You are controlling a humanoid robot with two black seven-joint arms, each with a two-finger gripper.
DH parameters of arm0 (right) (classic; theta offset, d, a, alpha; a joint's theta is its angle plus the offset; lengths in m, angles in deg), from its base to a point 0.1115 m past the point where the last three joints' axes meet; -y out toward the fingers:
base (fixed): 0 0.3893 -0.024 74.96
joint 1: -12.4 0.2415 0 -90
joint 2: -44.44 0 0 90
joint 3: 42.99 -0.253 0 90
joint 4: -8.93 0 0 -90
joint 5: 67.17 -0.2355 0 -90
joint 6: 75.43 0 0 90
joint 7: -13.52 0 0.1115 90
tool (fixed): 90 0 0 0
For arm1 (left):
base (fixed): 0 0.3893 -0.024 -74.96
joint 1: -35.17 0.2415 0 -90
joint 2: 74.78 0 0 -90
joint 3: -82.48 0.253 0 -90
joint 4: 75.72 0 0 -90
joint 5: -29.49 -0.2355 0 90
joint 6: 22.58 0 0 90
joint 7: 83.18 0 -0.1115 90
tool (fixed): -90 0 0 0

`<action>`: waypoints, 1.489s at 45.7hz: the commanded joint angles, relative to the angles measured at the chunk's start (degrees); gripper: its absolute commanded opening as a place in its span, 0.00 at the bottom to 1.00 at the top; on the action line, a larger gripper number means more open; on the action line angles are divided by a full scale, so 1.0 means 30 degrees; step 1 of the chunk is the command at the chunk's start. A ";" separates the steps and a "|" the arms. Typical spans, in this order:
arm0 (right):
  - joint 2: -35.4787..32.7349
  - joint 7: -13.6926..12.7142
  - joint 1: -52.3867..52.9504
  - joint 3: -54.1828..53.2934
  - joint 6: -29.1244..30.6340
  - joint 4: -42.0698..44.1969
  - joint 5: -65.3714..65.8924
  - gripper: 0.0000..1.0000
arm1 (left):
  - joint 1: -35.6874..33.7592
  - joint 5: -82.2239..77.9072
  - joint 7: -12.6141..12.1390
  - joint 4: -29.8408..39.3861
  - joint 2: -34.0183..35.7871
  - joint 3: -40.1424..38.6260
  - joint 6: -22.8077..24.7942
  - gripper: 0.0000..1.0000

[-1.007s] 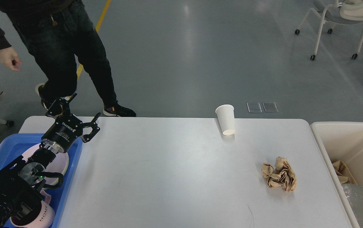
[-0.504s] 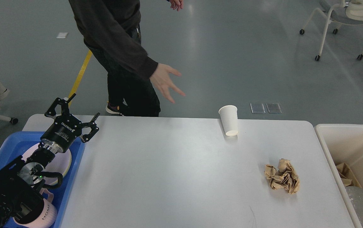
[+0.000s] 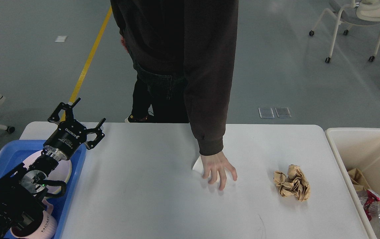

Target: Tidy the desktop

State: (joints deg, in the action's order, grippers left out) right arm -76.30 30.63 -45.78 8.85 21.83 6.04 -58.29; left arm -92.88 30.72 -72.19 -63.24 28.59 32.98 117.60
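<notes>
The left arm comes up from the lower left corner over the blue tray (image 3: 9, 151), its left gripper (image 3: 80, 114) raised above the tray's far right corner with both fingers spread wide and nothing between them. On the white desktop (image 3: 150, 186) a person's hand (image 3: 217, 167) presses down near the middle, fingers splayed over a white cup (image 3: 197, 164) — only the cup's edge shows. A crumpled brown paper (image 3: 292, 182) lies to the right, near the cream bin (image 3: 362, 142); at the right edge a small dark part shows — I cannot tell whether it is the right gripper.

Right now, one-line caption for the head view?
Open left gripper hovers over blue plastic tray; person's hand covers something white near crumpled brown paper on white desktop.
</notes>
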 commanded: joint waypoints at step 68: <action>-0.0125 -0.1134 1.6027 0.3668 -0.0164 -1.9251 0.4041 1.00 | -0.0004 0.0000 0.0000 0.0000 -0.0002 -0.0023 0.0000 1.00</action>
State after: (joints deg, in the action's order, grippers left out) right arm -78.07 27.26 4.98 22.32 22.27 -53.48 -42.85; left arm -92.89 30.72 -72.19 -63.23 28.58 32.96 117.62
